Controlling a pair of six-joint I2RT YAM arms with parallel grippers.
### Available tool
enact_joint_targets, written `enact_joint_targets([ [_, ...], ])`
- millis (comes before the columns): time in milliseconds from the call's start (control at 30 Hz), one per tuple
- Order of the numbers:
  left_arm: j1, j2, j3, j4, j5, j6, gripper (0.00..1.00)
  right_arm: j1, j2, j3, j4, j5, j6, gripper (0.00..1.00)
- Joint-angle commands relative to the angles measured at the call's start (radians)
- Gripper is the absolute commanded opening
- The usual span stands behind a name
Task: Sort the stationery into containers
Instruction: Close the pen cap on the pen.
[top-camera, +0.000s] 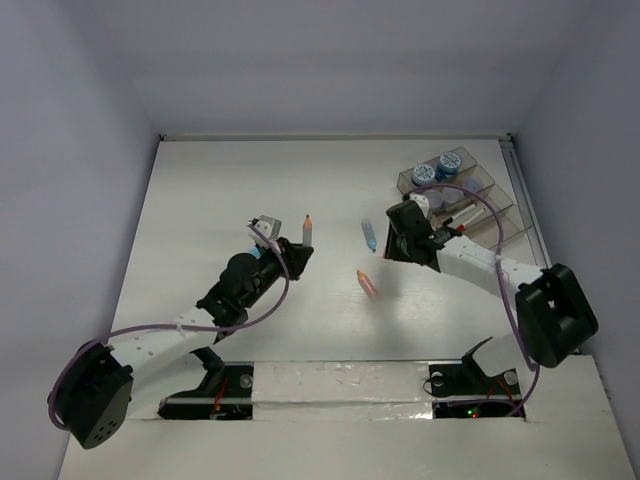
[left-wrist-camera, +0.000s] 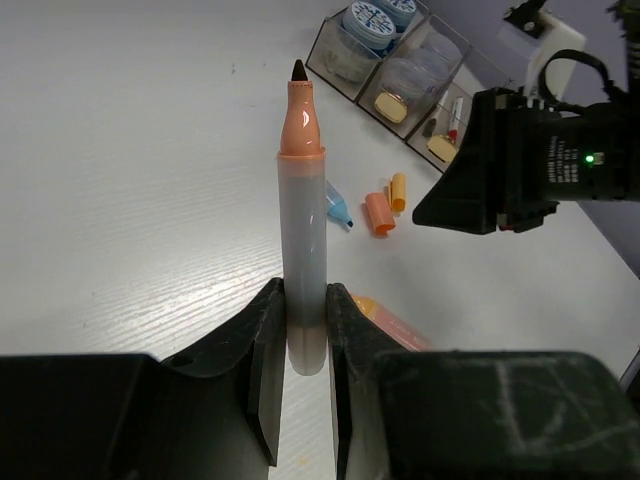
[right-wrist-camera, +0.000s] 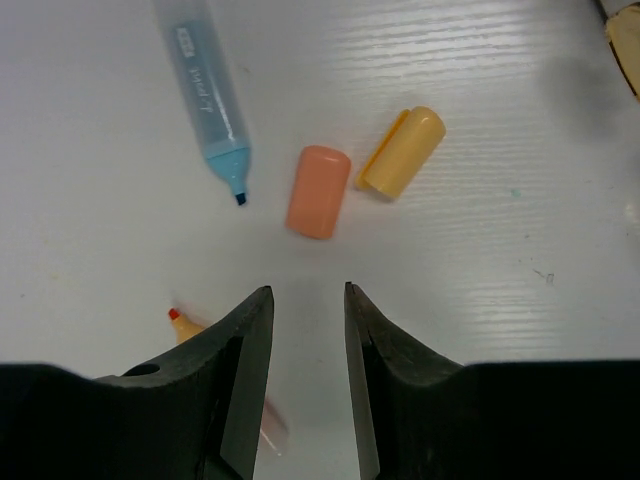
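Note:
My left gripper (left-wrist-camera: 305, 290) is shut on the lower end of an uncapped marker (left-wrist-camera: 303, 225) with a grey barrel and an orange tip, pointing away from me; from above the marker (top-camera: 308, 230) sticks out past the left gripper (top-camera: 298, 250). My right gripper (right-wrist-camera: 307, 290) hangs open and empty over the table, just short of an orange cap (right-wrist-camera: 319, 191) and a yellow cap (right-wrist-camera: 403, 152). An uncapped blue marker (right-wrist-camera: 210, 95) lies to their left. The smoky organiser tray (top-camera: 490, 205) at the back right holds two blue-lidded jars (top-camera: 434, 168).
A pink-orange marker (top-camera: 367, 284) lies between the two arms, its red tip (right-wrist-camera: 176, 315) showing beside my right gripper's left finger. In the left wrist view the right gripper (left-wrist-camera: 500, 165) hovers close to the caps (left-wrist-camera: 379, 213). White walls enclose the table.

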Motion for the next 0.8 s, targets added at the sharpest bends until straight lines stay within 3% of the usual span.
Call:
enact_joint_targets([
  [0,0.004,-0.030,0.041,0.032,0.015,0.016,0.00,-0.022,0.057,0.073,-0.005,-0.009,-0.005,0.41],
  [133,-0.005,-0.047,0.040,0.030,0.018,0.016,0.00,-0.034,0.134,0.108,0.018,-0.023,-0.009,0.50],
  [267,-0.005,-0.042,0.040,0.030,0.013,0.017,0.00,-0.054,0.201,0.149,0.026,-0.038,-0.016,0.53],
  [767,-0.005,-0.051,0.038,0.029,0.013,0.019,0.00,-0.083,0.335,0.226,0.009,0.006,-0.040,0.42],
])
